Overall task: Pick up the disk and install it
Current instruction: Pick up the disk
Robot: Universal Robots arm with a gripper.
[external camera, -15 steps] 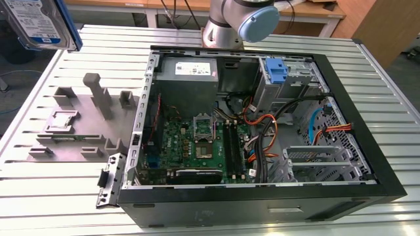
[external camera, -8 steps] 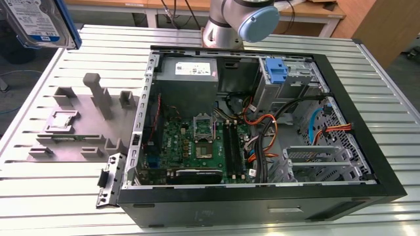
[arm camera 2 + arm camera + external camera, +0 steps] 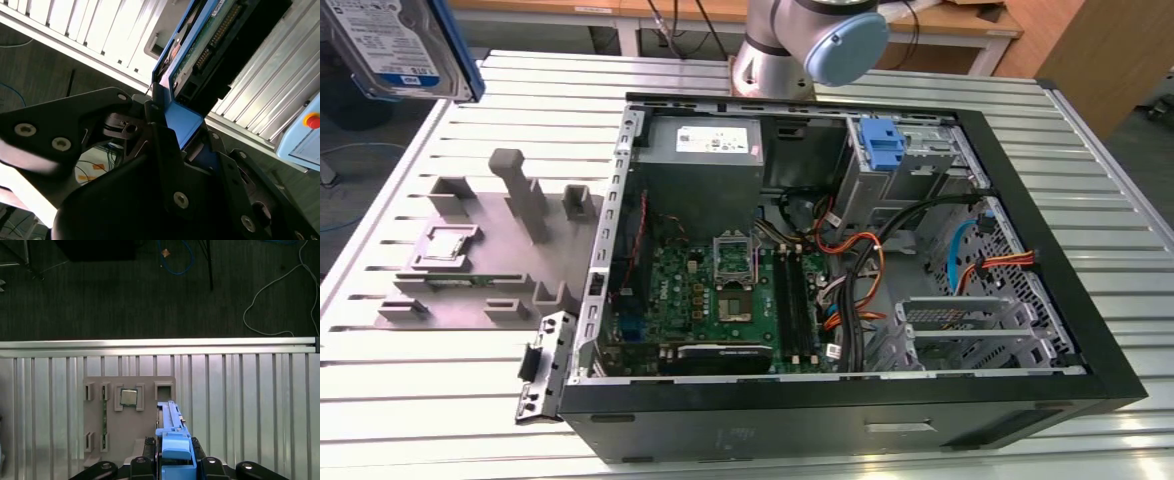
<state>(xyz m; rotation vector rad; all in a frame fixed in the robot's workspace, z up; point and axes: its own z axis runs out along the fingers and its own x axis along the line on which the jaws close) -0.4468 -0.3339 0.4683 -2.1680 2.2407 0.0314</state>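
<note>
"Blue plastic frames the disk (image 3: 387,45). Where is it?"

"In the air, well apart from the case (image 3: 854,405), off past the case's far corner on the exterior view's left. In the first wrist view the pincer (image 3: 175,463) is clenched on the disk's blue carrier."

"So the pick-up is done?"

"I judge so. The disk touches neither the desk (image 3: 1094,130) nor the grey rack (image 3: 150,415) beside the case. The install is left: the disk is not in the case, and a lone blue bracket (image 3: 883,145) sits in the case's far bay."
</note>
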